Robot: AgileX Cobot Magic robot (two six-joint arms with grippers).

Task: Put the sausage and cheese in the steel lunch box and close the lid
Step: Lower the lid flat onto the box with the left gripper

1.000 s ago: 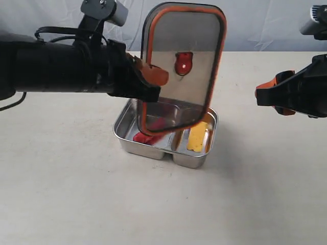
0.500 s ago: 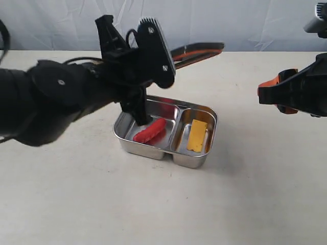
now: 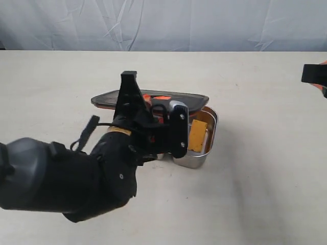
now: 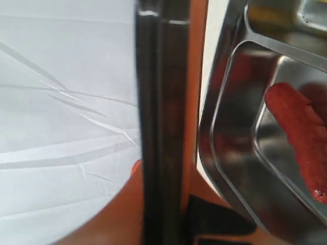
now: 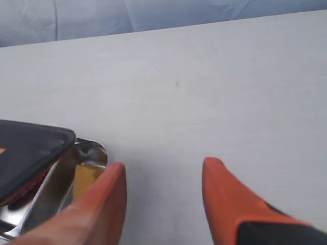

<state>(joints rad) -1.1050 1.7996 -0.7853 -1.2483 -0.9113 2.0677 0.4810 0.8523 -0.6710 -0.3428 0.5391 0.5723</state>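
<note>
My left gripper is shut on the dark lid, which lies nearly flat just above the steel lunch box. In the left wrist view the lid shows edge-on between the orange fingers, beside the box with the red sausage inside. The yellow cheese sits in the uncovered right compartment. In the exterior view my arm hides the sausage. My right gripper is open over bare table, at the far right edge; its view shows lid, box and cheese.
The bulky left arm fills the front left and covers the box's left half. A pale backdrop closes off the far edge of the beige table.
The lid went from upright to flat and came down over the box. My left arm swung round and lower toward the front. The right gripper drew back to the right.
</note>
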